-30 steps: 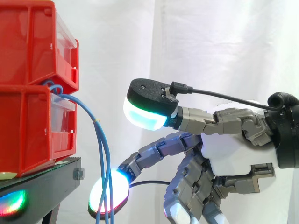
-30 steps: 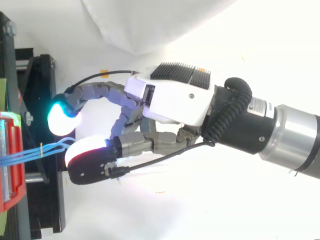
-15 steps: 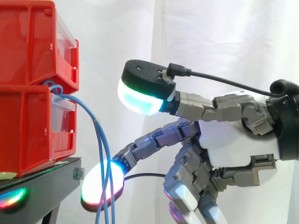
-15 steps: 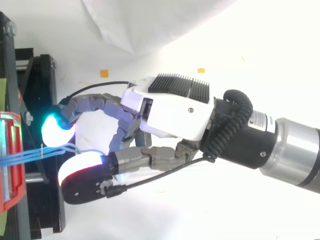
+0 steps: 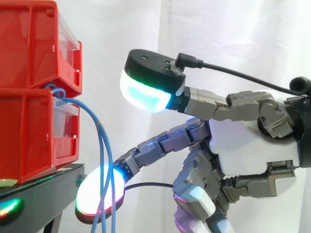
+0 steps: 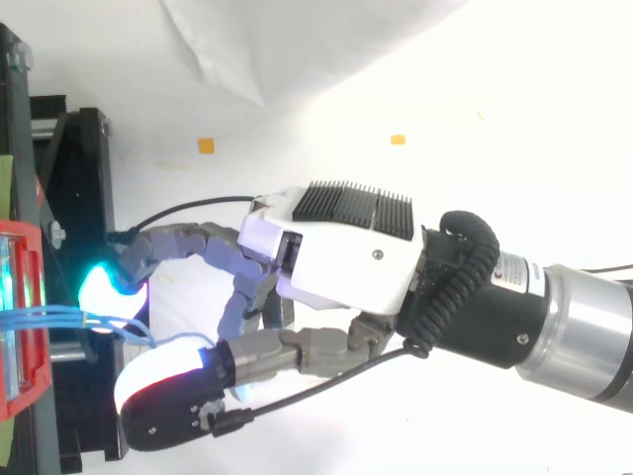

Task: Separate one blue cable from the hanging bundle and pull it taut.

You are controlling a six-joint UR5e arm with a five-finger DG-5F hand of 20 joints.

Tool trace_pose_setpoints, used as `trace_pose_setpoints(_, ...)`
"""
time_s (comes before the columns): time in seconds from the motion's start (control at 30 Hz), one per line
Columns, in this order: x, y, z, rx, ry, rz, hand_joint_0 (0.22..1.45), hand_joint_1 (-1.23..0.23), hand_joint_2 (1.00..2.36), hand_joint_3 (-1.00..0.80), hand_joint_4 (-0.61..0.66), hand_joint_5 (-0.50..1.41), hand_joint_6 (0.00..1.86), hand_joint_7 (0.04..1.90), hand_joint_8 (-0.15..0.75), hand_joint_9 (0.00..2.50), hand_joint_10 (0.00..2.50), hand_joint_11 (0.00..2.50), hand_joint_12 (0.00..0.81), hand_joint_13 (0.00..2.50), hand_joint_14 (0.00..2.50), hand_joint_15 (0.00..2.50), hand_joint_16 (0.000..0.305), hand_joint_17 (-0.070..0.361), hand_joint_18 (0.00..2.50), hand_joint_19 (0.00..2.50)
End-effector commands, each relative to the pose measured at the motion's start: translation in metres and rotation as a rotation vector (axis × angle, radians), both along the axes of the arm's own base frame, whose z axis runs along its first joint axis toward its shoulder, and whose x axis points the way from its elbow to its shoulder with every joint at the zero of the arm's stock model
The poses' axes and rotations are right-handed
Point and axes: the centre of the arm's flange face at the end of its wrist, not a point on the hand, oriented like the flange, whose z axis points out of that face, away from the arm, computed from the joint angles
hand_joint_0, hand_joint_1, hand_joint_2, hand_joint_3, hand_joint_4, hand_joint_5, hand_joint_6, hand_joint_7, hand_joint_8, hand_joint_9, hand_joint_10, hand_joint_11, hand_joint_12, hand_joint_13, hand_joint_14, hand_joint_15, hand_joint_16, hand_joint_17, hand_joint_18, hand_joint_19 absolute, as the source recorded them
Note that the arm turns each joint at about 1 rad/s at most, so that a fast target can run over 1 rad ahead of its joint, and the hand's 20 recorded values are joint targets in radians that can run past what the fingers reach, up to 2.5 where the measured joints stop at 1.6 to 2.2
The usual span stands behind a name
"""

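Robot hand (image 5: 248,145) is open: thumb and one long finger are spread wide apart, with nothing pinched or wrapped. The remaining fingers bend down below the palm.

Blue cables (image 5: 103,150) come out of the gap between the two stacked red bins (image 5: 29,48), arc over and hang straight down in front of the black stand (image 5: 46,194).

- Side view: the cables cross right over the glowing pad of the low finger (image 5: 95,196), which sits behind them, near the stand's edge. The thumb pad (image 5: 143,94) is well above and to the right, clear of the cables.
- Top view: the cables (image 6: 59,319) run out from the bin front (image 6: 28,386) and end between the cyan finger pad (image 6: 99,287) and the white thumb pad (image 6: 148,366). They lie just beside both.

Hard to tell:
- Whether the low pad actually touches the cables or only sits behind them.
- Strand count, because the strands overlap and run close together down the drop.
- Whether any one strand is split from the rest.

Cut off: the cables' lower ends and the bent-down fingertips run off the bottom edge of the side view. The bins are cropped at the left edge. White curtain (image 5: 218,39) behind.
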Motion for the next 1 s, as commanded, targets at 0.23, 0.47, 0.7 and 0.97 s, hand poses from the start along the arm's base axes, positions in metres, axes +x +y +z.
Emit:
trace_pose_setpoints(0.23,-0.0003,0.0052,0.0009,0.05,-0.015,0.005,0.34,-0.33,1.0,-0.5,0.2,-0.23,0.5,0.68,0.337,1.51,0.04,0.83,0.424,1.3,0.02,0.77,0.1,0.224,1.41,0.5)
trace_pose_setpoints(0.47,-0.001,0.0079,-0.0011,0.129,-0.012,0.052,0.34,-0.33,1.0,-0.5,0.2,-0.22,0.5,0.68,0.344,1.5,0.03,0.82,0.421,1.3,0.03,0.77,0.099,0.224,1.39,0.5)
trace_pose_setpoints(0.7,-0.0036,0.0072,-0.004,0.187,0.013,0.087,0.34,-0.33,1.0,-0.5,0.2,-0.21,0.5,0.69,0.342,1.5,0.03,0.83,0.418,1.29,0.03,0.77,0.099,0.222,1.39,0.5)
trace_pose_setpoints(0.97,-0.0068,0.0041,-0.0061,0.198,0.038,0.08,0.35,-0.34,1.0,-0.5,0.2,-0.21,0.5,0.69,0.341,1.49,0.03,0.82,0.422,1.29,0.03,0.78,0.098,0.22,1.36,0.5)
